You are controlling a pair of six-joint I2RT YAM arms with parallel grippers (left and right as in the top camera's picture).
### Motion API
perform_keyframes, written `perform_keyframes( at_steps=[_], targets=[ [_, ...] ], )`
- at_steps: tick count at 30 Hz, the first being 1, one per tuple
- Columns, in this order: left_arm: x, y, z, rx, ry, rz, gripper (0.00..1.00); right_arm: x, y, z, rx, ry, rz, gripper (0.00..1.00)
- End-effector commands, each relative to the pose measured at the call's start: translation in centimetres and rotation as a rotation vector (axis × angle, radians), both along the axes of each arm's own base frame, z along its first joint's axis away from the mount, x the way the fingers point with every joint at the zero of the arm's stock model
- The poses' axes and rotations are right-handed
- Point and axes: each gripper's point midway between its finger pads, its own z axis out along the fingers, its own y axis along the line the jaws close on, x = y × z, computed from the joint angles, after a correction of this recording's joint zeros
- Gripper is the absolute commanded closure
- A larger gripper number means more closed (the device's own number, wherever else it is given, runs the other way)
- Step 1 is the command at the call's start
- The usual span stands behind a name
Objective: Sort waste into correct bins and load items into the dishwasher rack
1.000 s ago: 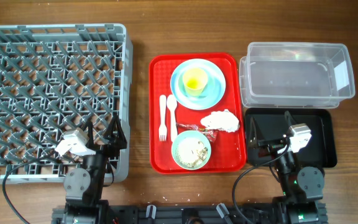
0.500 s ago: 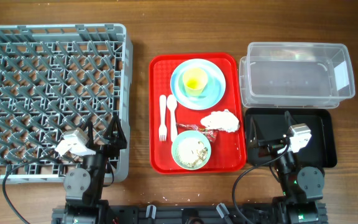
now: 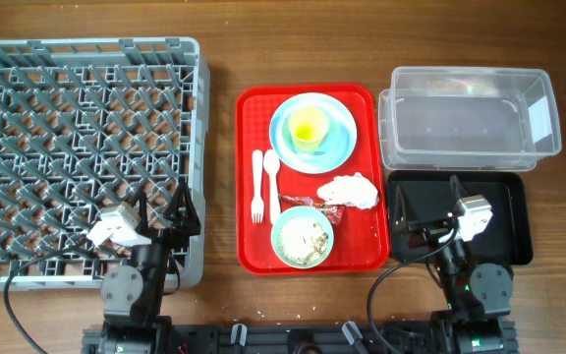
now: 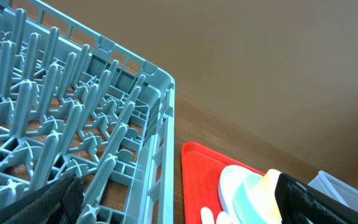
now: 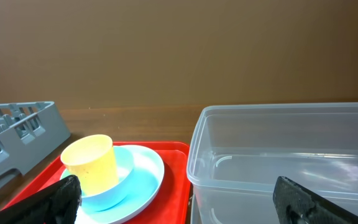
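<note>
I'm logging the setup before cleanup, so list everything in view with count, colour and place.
dishwasher rack: 1, grey, table's left
red tray: 1, red, centre
plate: 1, light blue, tray's far end
cup: 1, yellow, upright in light blue bowl on plate
fork: 1, white, tray's left part
spoon: 1, white, beside fork
napkin: 1, white, crumpled, tray's right part
other bowl: 1, pale green, tray's near end
wrapper: 1, red, between napkin and bowl
crumbs: many, beige, in bowl
clear tub: 1, clear, far right
black tray: 1, black, near right
left gripper: 1, black, open, over rack's near corner
right gripper: 1, black, open, over black tray
</note>
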Motion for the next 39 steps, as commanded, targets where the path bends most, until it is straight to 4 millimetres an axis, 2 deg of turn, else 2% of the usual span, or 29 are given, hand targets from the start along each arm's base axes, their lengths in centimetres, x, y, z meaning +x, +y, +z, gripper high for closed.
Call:
perform_keyframes(
  at_steps=[1, 8, 9, 10, 12, 13, 14, 16, 17, 19, 21, 22, 24, 27, 30, 31, 32, 34, 36, 39],
  targets=[
    [0.0, -0.4, -0.2, 0.012, 0.008, -0.021, 0.00, 0.0, 0.1, 0.0, -0.020, -0.006, 0.008, 0.00],
    [0.0, -0.7, 0.2, -0.016, -0.006, -0.035, 0.00, 0.0, 0.1, 0.0, -0.019, -0.006, 0.008, 0.00],
    [-0.2, -2.1, 0.6, -0.106, -0.014, -0.116, 0.00, 0.0, 0.1, 0.0, -0.019, -0.006, 0.008, 0.00],
    [-1.1, -5.2, 0.4, -0.222, 0.030, -0.292, 0.00, 0.0, 0.1, 0.0, -0.020, -0.006, 0.008, 0.00],
    [-3.2, -9.1, 0.7, -0.316, 0.080, -0.548, 0.00, 0.0, 0.1, 0.0, -0.019, -0.006, 0.008, 0.00],
    [-3.6, -9.6, 1.3, -0.375, 0.083, -0.580, 0.00, 0.0, 0.1, 0.0, -0.019, -0.006, 0.008, 0.00],
    [-3.8, -9.9, 3.0, -0.416, 0.037, -0.614, 0.00, 0.0, 0.1, 0.0, -0.019, -0.005, 0.008, 0.01],
    [-5.5, -10.8, 7.7, -0.363, -0.169, -0.733, 0.00, 0.0, 0.1, 0.0, -0.019, -0.005, 0.008, 0.00],
    [-6.0, -10.8, 9.2, -0.344, -0.234, -0.748, 0.00, 0.0, 0.1, 0.0, -0.019, -0.006, 0.008, 0.00],
    [-6.4, -10.6, 10.8, -0.259, -0.291, -0.733, 0.00, 0.0, 0.1, 0.0, -0.019, -0.006, 0.008, 0.00],
    [-5.6, -9.7, 11.6, -0.182, -0.252, -0.647, 0.00, 0.0, 0.1, 0.0, -0.019, -0.005, 0.009, 0.00],
    [-4.9, -8.7, 12.4, -0.094, -0.186, -0.557, 0.01, 0.0, 0.1, 0.0, -0.019, -0.005, 0.009, 0.00],
    [-4.2, -8.0, 13.8, 0.045, -0.084, -0.504, 0.00, 0.0, 0.1, 0.0, -0.020, -0.006, 0.009, 0.00],
    [-2.0, -7.8, 15.6, 0.148, 0.227, -0.512, 0.01, 0.0, 0.1, 0.0, -0.019, -0.006, 0.008, 0.00],
    [-0.3, -10.2, 14.9, 0.189, 0.635, -0.659, 0.01, 0.0, 0.1, 0.0, -0.019, -0.006, 0.009, 0.00],
    [-0.1, -11.4, 14.3, 0.200, 0.750, -0.707, 0.00, 0.0, 0.1, 0.0, -0.019, -0.006, 0.008, 0.00],
    [0.2, -13.6, 13.6, 0.224, 0.875, -0.778, 0.00, 0.0, 0.1, 0.0, -0.019, -0.006, 0.009, 0.00],
    [1.0, -17.2, 11.8, 0.255, 0.982, -0.867, 0.00, 0.0, 0.1, 0.0, -0.019, -0.006, 0.008, 0.00],
    [1.9, -21.6, 8.5, 0.240, 1.079, -0.915, 0.00, 0.0, 0.1, 0.0, -0.019, -0.006, 0.008, 0.00],
    [2.2, -25.1, 6.2, 0.247, 1.110, -0.951, 0.00, 0.0, 0.1, 0.0, -0.020, -0.006, 0.008, 0.00]
  ],
)
